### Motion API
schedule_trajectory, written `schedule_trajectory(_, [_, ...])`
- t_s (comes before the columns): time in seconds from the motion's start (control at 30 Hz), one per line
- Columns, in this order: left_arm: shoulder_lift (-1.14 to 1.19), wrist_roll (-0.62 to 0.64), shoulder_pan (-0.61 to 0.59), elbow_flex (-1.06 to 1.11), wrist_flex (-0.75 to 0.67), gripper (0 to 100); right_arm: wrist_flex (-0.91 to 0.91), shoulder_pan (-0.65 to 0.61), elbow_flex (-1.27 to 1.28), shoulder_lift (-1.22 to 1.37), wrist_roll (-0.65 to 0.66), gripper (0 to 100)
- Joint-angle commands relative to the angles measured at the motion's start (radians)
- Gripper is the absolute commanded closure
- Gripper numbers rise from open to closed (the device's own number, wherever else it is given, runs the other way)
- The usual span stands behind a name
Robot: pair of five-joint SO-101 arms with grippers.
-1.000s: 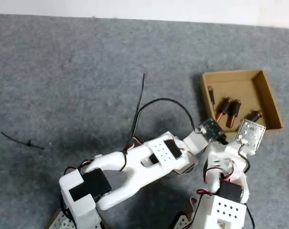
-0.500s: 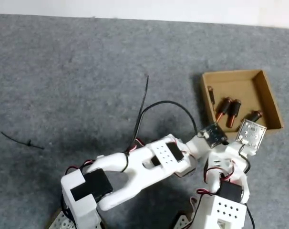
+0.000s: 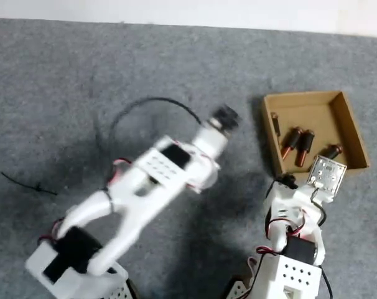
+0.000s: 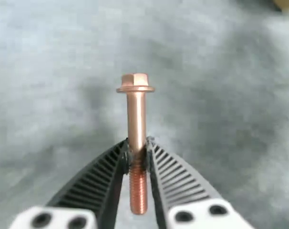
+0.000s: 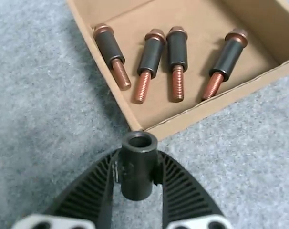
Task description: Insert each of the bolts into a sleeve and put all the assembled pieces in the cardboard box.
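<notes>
– Clamping the copper bolt [image 4: 136,112] low on its shank, where the thread begins, the left pincer [image 4: 137,143] leaves the hex head and smooth shank standing out past its tips. Why hold it there?

– It keeps most of the bolt's length free. But the head leads, and a short threaded tail pokes back toward the wrist. The finished pieces suggest the thread goes in first, so I'd expect some turning before the mating.

– And the partner part?

– The right pincer [image 5: 137,157] is closed on the black sleeve [image 5: 137,169], pads on its sides, with the open bore showing past the tips, ready to receive.

– What lies beyond those tips?

– The near corner of the cardboard box [image 5: 206,104], just ahead. Four assembled pieces [image 5: 151,50] lie side by side on its floor, with bare floor left beside them.

– Is there room to work?

– From above, the left pincer [image 3: 224,117] hangs over open grey carpet [image 3: 83,75], well to the left of the box's side wall and well apart from the right pincer [image 3: 287,182]. The carpet between them looks the freest place to meet. The box wall crowds the right pincer's far side.
</notes>
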Motion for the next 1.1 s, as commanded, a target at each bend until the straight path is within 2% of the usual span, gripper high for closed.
schedule_trajectory(0.0, [-0.071, -0.005, -0.119, -0.012, 0.006, 99, -0.005, 0.005, -0.007, -0.013, 0.014, 99.4])
schedule_trajectory(0.2, [-0.044, -0.005, -0.183, 0.015, 0.009, 99, -0.091, 0.005, -0.002, -0.012, 0.014, 99.4])
schedule_trajectory(0.4, [-0.025, -0.005, -0.262, 0.015, 0.008, 99, -0.093, 0.005, 0.005, -0.012, 0.055, 99.4])
schedule_trajectory(0.67, [-0.018, -0.008, -0.294, 0.015, 0.008, 99, -0.093, 0.005, 0.012, -0.013, 0.060, 99.4])
schedule_trajectory(0.73, [-0.018, -0.006, -0.305, 0.013, 0.011, 94, -0.093, 0.007, 0.012, -0.013, 0.060, 99.4])
schedule_trajectory(0.9, [-0.016, 0.005, -0.315, 0.021, 0.011, 75, -0.093, 0.008, 0.012, -0.013, 0.060, 99.4])
schedule_trajectory(1.07, [-0.016, 0.038, -0.315, 0.021, 0.006, 76, -0.093, 0.008, 0.012, -0.013, 0.060, 99.4])
